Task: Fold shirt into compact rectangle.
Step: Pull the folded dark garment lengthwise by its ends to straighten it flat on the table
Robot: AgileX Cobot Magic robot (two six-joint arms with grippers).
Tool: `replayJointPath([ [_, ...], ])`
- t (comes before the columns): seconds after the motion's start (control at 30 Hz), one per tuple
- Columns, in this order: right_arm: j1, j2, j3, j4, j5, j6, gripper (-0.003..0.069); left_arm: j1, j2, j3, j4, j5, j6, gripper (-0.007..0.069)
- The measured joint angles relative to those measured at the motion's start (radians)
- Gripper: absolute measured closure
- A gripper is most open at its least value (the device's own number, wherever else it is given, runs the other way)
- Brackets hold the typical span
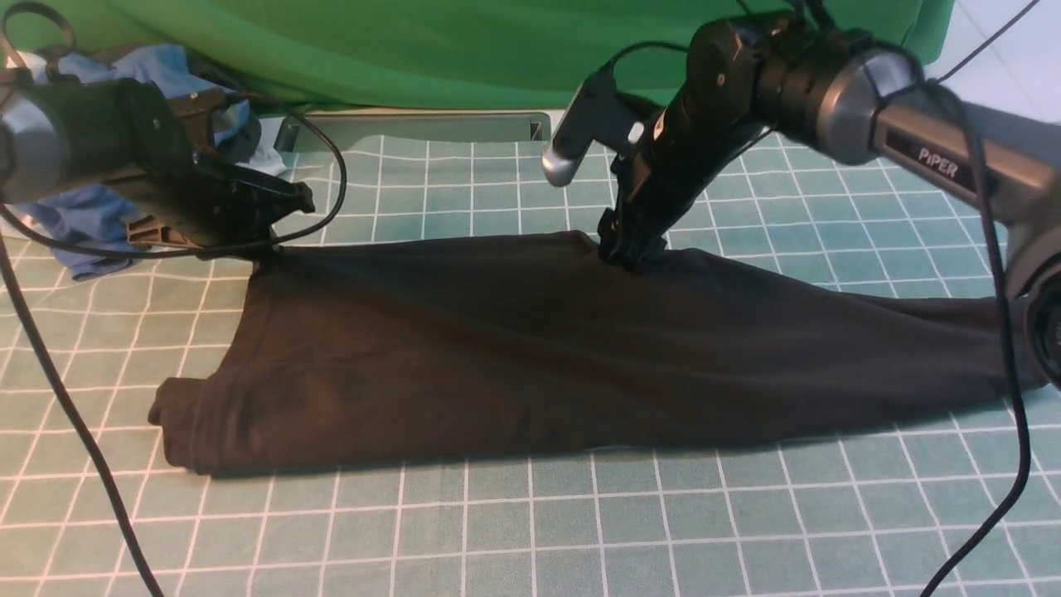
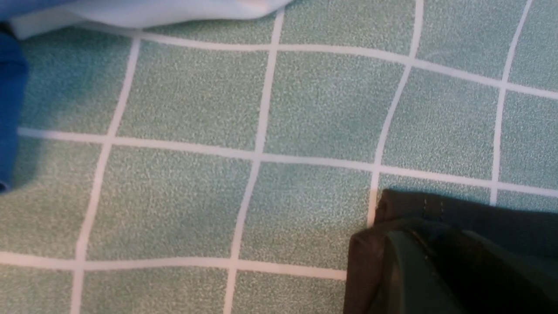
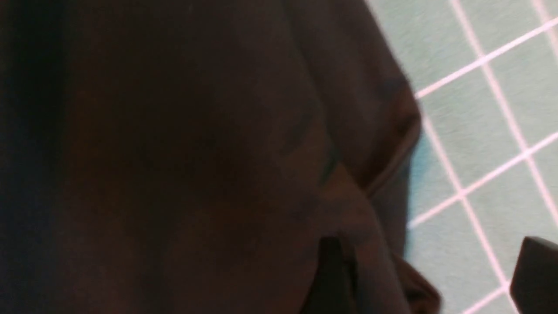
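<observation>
Black shirt (image 1: 530, 348) laid as long band across mid-frame on gridded mat (image 1: 530, 531); right gripper (image 1: 632, 249) at its upper edge, jaws spread wide, seemingly astride cloth; left gripper (image 1: 282, 214) by upper-left corner, jaws nearly shut, seemingly pinching it.

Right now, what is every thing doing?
shirt: lying folded in a long wrinkled strip.
left fingers: by the shirt's far left corner; nearly shut, seemingly pinching it.
right fingers: open, down at the shirt's far edge.
blue garment: crumpled, far left.
white garment: bunched beside the blue one.
</observation>
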Motion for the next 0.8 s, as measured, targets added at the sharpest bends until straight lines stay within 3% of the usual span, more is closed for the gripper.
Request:
replayJointPath([
  [0.23, 0.021, 0.0, -0.003, 0.0, 0.012, -0.006, 0.0136, 0.0, 0.013, 0.0, -0.003, 0.007, 0.0, 0.0536],
  [0.37, 0.021, 0.006, -0.006, -0.014, 0.007, -0.023, 0.0181, 0.0, 0.03, 0.0, -0.016, 0.032, 0.0, 0.0536],
  [0.4, 0.021, 0.016, -0.008, -0.039, 0.003, -0.025, 0.0279, 0.0, 0.03, -0.001, -0.022, 0.031, 0.0, 0.0536],
  [0.43, 0.021, 0.017, -0.008, -0.04, 0.003, -0.025, 0.0279, 0.0, 0.03, -0.001, -0.022, 0.031, 0.0, 0.0536],
  [0.53, 0.024, 0.026, -0.008, -0.053, 0.002, -0.029, 0.0552, 0.0, 0.031, -0.001, -0.022, 0.032, 0.0, 0.0536],
  [0.57, 0.025, 0.026, -0.008, -0.054, 0.0, -0.029, 0.0587, 0.0, 0.032, -0.001, -0.022, 0.032, 0.0, 0.0536],
  [0.8, 0.026, 0.021, -0.025, -0.073, -0.003, -0.023, 0.0627, 0.001, 0.039, -0.002, -0.017, 0.029, 0.0, 0.0599],
])
